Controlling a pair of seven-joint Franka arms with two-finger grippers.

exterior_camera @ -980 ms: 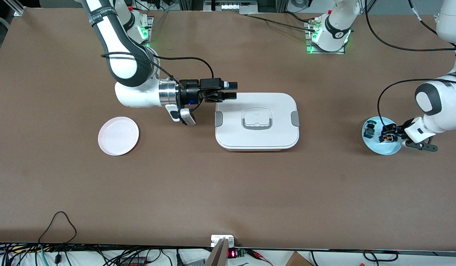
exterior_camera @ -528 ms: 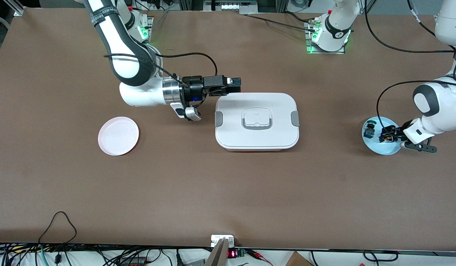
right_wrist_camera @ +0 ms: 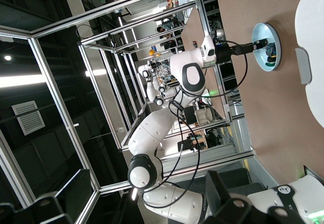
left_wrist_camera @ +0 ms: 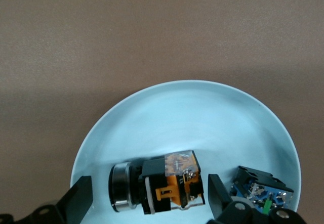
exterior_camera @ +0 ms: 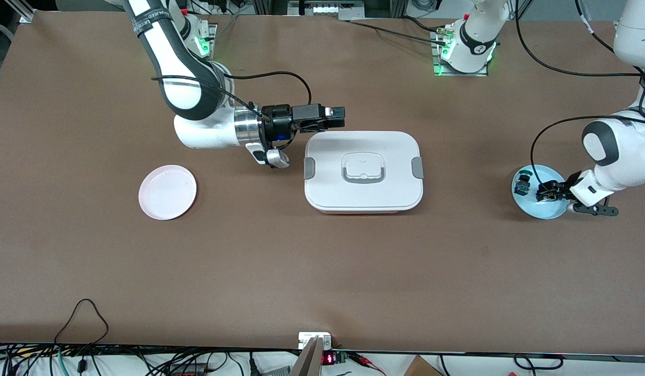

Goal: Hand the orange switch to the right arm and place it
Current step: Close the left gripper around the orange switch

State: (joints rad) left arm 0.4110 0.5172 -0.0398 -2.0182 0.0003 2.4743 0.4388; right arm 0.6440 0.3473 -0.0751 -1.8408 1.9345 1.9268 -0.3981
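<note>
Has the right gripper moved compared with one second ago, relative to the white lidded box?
Yes. The right gripper has shifted toward the left arm's end of the table and away from the front camera; it is now over the edge of the white lidded box nearest the arm bases.

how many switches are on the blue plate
2, both on the blue plate at the left arm's end of the table: the orange switch between the left end effector's open fingers, and the green switch beside it.
</note>
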